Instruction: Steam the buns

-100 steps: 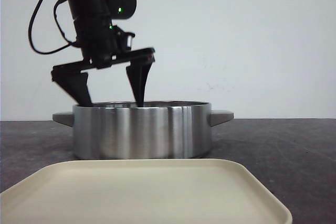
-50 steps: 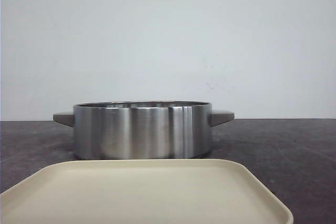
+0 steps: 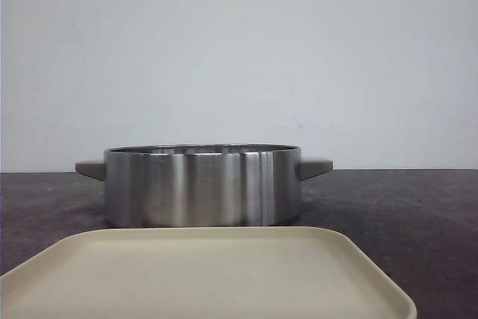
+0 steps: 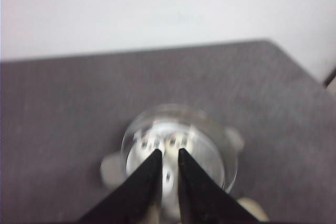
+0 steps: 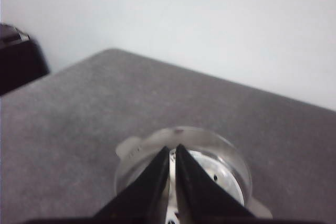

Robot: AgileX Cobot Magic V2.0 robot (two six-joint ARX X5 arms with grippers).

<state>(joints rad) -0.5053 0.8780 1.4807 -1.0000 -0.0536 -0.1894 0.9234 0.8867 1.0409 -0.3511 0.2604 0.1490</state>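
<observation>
Two things fill the front view: a steel pot standing on the dark table, and just in front of it a cream tray with its surface bare. From this low angle the pot's wall hides its inside, so no bun shows here, and neither arm is in sight.

From the left wrist view the pot is seen from high above, blurred, with its inside open to view. White rounded shapes with dark spots lie in it: the buns, glossy and pale, though the blur does not let me count them or read a face. The left gripper hangs well above the pot, its black fingers drawn almost together with only a thin gap between the tips, holding nothing.

From the right wrist view the pot is again below, and a white bun with dark marks shows beside the fingers. The right gripper has its tips nearly touching, clenched on nothing.

One second ago the left gripper stood spread wide with its fingertips down inside the pot in the front view; half a second ago only a sliver of it showed at the top edge; now it has gone from that view.
</observation>
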